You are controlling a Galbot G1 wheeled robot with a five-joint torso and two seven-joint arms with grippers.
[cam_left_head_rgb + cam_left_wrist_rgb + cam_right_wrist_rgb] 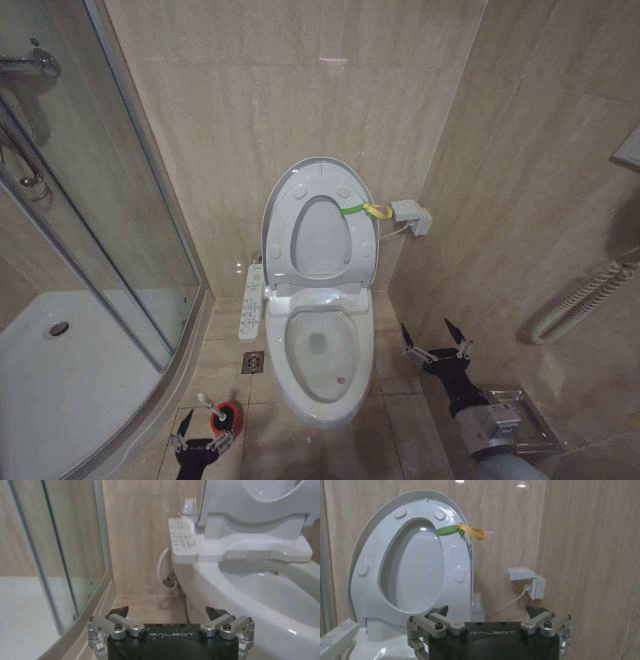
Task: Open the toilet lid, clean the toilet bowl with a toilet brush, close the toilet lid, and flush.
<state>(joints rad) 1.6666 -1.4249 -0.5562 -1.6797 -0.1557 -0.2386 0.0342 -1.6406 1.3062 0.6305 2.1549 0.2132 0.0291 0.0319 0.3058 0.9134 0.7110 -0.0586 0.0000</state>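
The brush (218, 412) stands on the floor left of the bowl (322, 352), just ahead of the left gripper (200, 432), the nearer one by far; its handle tilts up toward the shower. That gripper is spread wide, holding nothing. The lid (320, 228) stands upright against the wall. Right of the bowl, the right gripper (436, 342) hovers, spread and empty.
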